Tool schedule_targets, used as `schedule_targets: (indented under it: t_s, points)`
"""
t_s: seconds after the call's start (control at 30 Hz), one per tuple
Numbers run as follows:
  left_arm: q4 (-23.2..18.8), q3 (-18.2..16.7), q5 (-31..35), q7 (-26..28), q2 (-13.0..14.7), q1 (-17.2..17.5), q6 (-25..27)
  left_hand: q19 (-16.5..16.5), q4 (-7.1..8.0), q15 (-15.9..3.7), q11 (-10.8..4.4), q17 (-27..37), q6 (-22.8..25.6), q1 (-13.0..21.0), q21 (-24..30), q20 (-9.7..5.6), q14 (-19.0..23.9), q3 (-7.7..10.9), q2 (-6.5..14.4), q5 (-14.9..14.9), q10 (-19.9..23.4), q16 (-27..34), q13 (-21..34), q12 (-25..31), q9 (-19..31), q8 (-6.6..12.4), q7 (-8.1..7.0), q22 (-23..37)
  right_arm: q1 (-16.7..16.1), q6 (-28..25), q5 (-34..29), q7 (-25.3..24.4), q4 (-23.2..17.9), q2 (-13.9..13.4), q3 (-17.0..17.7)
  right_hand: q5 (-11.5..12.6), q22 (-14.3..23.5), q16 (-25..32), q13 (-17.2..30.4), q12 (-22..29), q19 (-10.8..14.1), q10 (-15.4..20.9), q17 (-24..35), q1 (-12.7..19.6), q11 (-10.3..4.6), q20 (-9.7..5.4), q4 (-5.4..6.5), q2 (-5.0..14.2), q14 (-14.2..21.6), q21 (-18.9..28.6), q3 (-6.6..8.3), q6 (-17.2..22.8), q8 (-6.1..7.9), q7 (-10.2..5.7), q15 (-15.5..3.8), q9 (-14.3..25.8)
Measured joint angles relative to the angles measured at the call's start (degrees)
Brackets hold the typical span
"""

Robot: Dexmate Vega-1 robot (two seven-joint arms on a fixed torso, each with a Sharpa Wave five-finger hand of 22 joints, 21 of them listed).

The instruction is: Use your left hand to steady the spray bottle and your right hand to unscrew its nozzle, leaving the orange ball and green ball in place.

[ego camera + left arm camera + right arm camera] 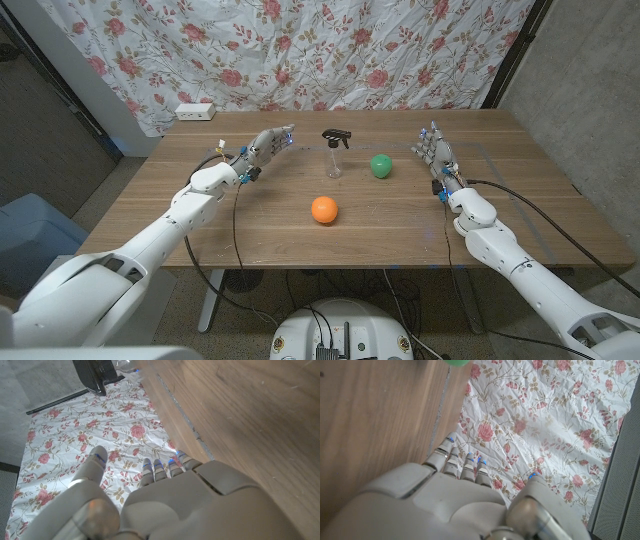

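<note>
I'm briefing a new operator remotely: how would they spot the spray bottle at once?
On the wooden table, look at the middle, toward the flowered curtain. The spray bottle stands upright there, left of the green ball and behind the orange ball. It alone is clear, with a black trigger nozzle.

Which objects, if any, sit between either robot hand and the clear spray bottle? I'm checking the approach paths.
The round green ball lies between the right robot hand and the clear spray bottle. Nothing visible blocks the left robot hand.

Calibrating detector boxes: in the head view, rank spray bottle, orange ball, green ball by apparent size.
1. spray bottle, the tallest.
2. orange ball.
3. green ball.
The orange ball looks slightly bigger but sits nearer the camera, so the balls' order is unsure.
</note>
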Motion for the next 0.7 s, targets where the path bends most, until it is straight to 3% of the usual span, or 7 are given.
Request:
schedule_targets:
  t_s: [0.23,0.53,0.7]
  points:
    - [3.1,0.4,-0.4,-4.0,-0.6,-1.5,-1.5,-0.1,-0.24,0.0,-0.48,0.0,0.6,2.1,0.0,-0.14,0.0,0.24,-0.1,0.2,0.0,0.0,0.0,0.0,0.0,0.0,-0.61,0.0,-0.9,-0.1,-0.3,-0.4,-1.2,-0.8,0.2,0.0,0.0,0.0,0.0,0.0,-0.7,-0.7,-0.3,0.0,0.08,-0.63,-0.24,0.0,-0.3,0.0,0.24,-0.8,0.0,0.11,-0.32,0.0]
    - [7.5,0.9,-0.8,-9.7,-1.9,-3.8,-4.2,-0.3,-0.31,0.0,-0.73,0.0,0.4,3.5,0.0,-0.3,0.0,0.83,-0.4,0.2,-0.1,0.0,0.0,-0.3,0.3,0.0,-1.46,0.0,-2.1,-0.3,-0.6,-0.9,-2.7,-1.9,0.7,0.4,0.0,0.0,-0.3,0.0,-1.3,-1.0,-0.8,0.0,-0.23,-0.41,-0.38,0.0,-0.5,0.0,0.74,-2.0,-0.26,0.1,-0.1,0.0]
    - [9.6,1.2,-1.0,-12.7,-2.5,-5.0,-5.7,-1.4,-0.28,-0.01,-1.33,0.0,-0.5,4.8,-0.1,0.0,-0.7,1.47,-1.0,0.2,-0.7,0.0,0.0,-0.5,0.3,0.0,-2.26,0.0,-2.5,-0.3,-0.7,-1.0,-3.2,-2.3,0.9,0.4,0.0,0.0,-0.3,0.0,-1.5,-1.6,-0.9,0.0,0.31,-0.19,-0.31,0.0,-0.9,0.0,0.8,-3.3,-0.35,-0.04,-0.4,0.0]
